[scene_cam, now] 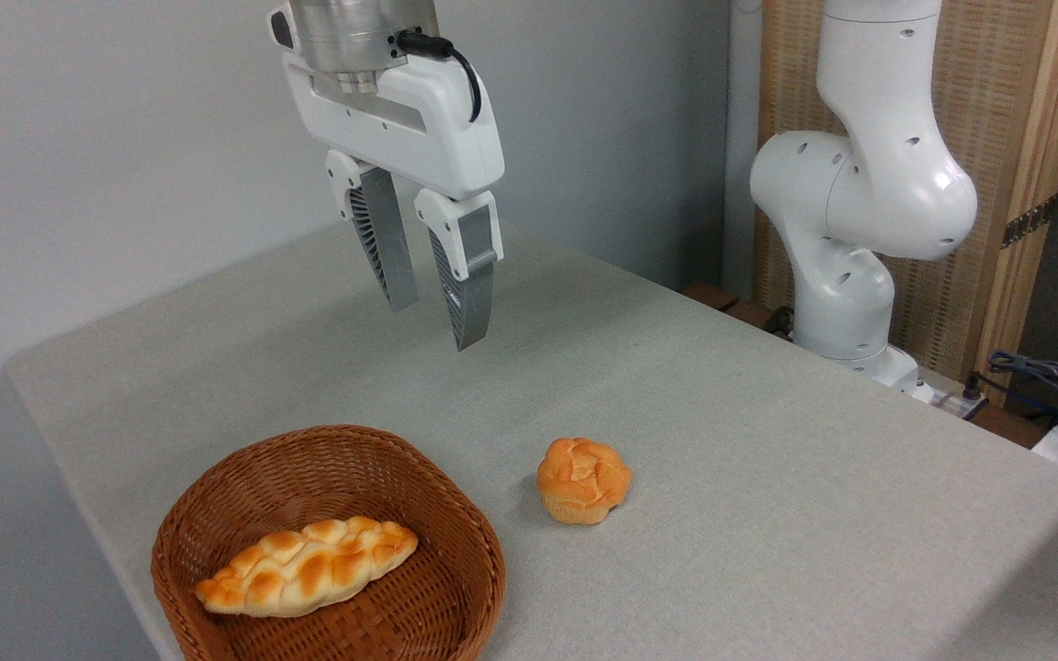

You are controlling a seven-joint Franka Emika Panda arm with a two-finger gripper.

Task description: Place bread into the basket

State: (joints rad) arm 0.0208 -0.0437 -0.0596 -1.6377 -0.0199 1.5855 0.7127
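We have a single fixed view, looking down across a table [722, 441] draped in a pale grey cloth. We can read no brand, label or writing anywhere: the arm's shells are plain white, and nothing on the table carries print.

The arm [869, 184] rises from its base at the far right edge of the table, its white joints stacked upward and running out of the top of the picture. Its wrist comes back into view at the top left, pointing downward, with a black cable [455, 55] plugged into its side. The gripper [442, 317] hangs well above the cloth, over the far half of the table. Its two grey ribbed fingers [472, 285] point down and tilt slightly toward the right. We see a moderate gap between them, with only the cloth visible through it, so they hold nothing.

Counting things, we find one arm, one gripper with two fingers, one basket, one bun and one loaf.

The bun [583, 479] sits on the cloth, upright, knotted golden top upward and paler base down. It is to the right of the basket [244, 487], near it but not touching, and well below the gripper and apart from it.

The basket stands at the near left corner of the table. The loaf [307, 565] lies inside it, long and braided, stretched across the bottom with its pointed ends toward the left and right.
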